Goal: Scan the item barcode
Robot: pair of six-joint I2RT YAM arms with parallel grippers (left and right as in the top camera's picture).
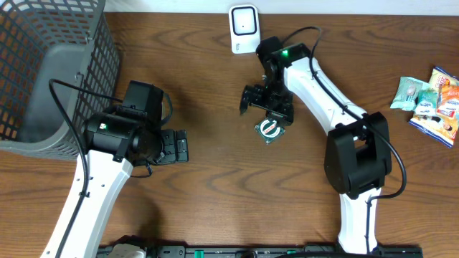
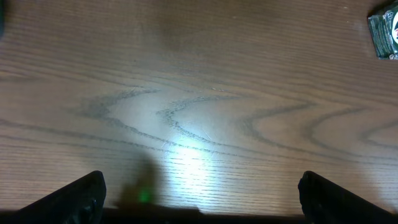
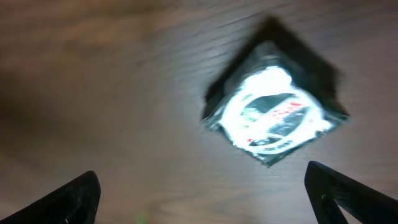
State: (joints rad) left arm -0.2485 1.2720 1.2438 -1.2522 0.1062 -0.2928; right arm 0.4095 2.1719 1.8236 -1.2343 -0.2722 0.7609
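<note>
On overhead alone, scanner [image 1: 244, 29], basket [image 1: 43, 86], snack packets [image 1: 430, 104]

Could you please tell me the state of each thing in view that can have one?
Left gripper: open, empty, over the table.
Right gripper: open, empty, just short of the packet.
Dark green packet: flat on the table, not held.
Scanner: upright, nothing in front of it.
Basket: upright, nothing visible inside.
Snack packets: lying loose, untouched.
</note>
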